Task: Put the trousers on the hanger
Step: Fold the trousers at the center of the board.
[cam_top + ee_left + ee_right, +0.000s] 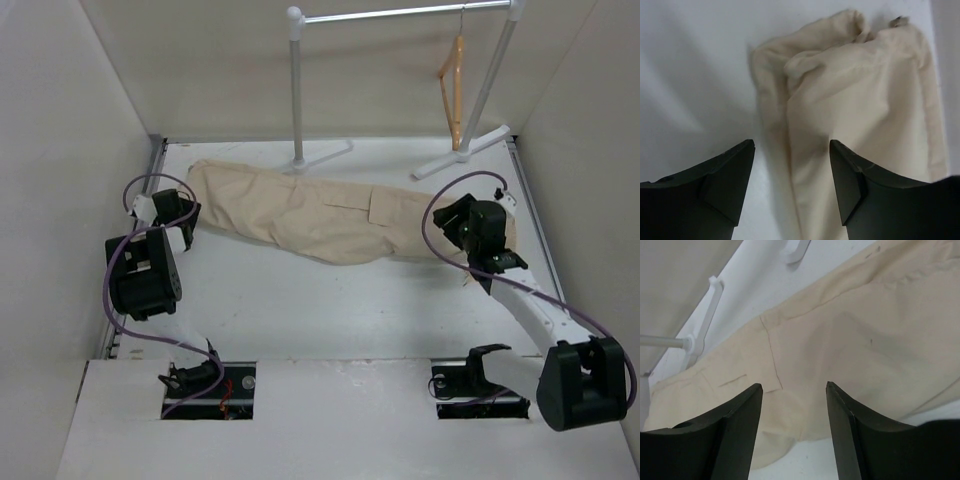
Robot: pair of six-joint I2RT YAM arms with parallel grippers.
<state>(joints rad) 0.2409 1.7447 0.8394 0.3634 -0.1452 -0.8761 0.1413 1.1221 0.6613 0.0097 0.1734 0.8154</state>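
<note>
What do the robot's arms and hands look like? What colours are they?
The left arm and right arm are chunky black joints joined by white links. A purple cable loops along each. The left hand and right hand each have two dark, wedge-shaped fingers.

The left arm (145,275) and right arm (525,305) are showing black rounded joint housings joined by white links, purple cables (428,225) are looping loosely along both, and the fingers (727,182) are tapering as dark matte wedges
</note>
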